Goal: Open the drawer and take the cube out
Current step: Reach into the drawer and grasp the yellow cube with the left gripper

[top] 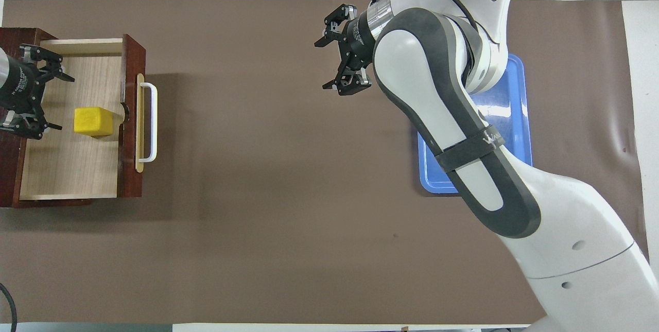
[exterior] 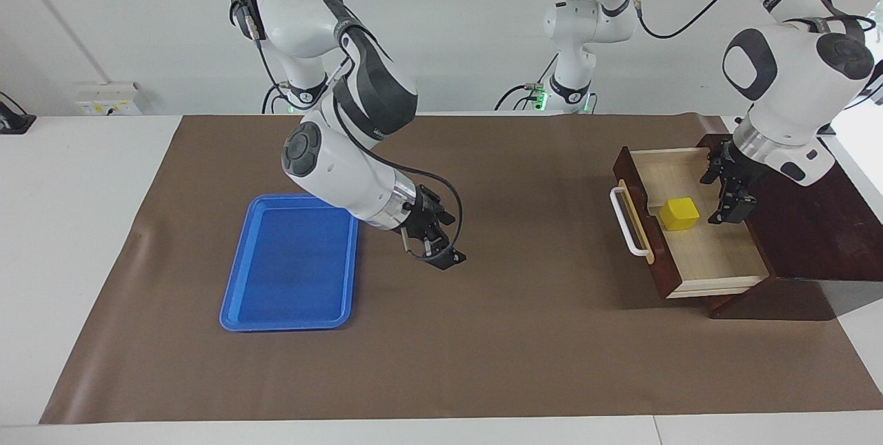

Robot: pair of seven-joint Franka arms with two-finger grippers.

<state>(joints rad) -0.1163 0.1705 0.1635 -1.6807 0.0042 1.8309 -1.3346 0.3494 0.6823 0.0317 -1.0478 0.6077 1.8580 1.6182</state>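
Note:
The drawer [exterior: 710, 252] stands pulled out of the dark wooden box [exterior: 807, 203], its white handle [exterior: 624, 224] pointing toward the table's middle. The yellow cube [exterior: 679, 214] lies on the drawer's pale floor close to the front panel, and the overhead view shows the cube [top: 92, 121] too. My left gripper [exterior: 723, 196] hangs open over the drawer's box end, beside the cube and apart from it; from overhead the left gripper [top: 59, 103] has its fingertips spread wide. Over the brown mat near the table's middle, my right gripper [exterior: 445, 241] [top: 323, 64] is open and holds nothing.
A blue tray [exterior: 290, 272] lies on the mat toward the right arm's end, partly under that arm in the overhead view [top: 509, 95]. A brown mat [exterior: 524, 334] covers most of the white table.

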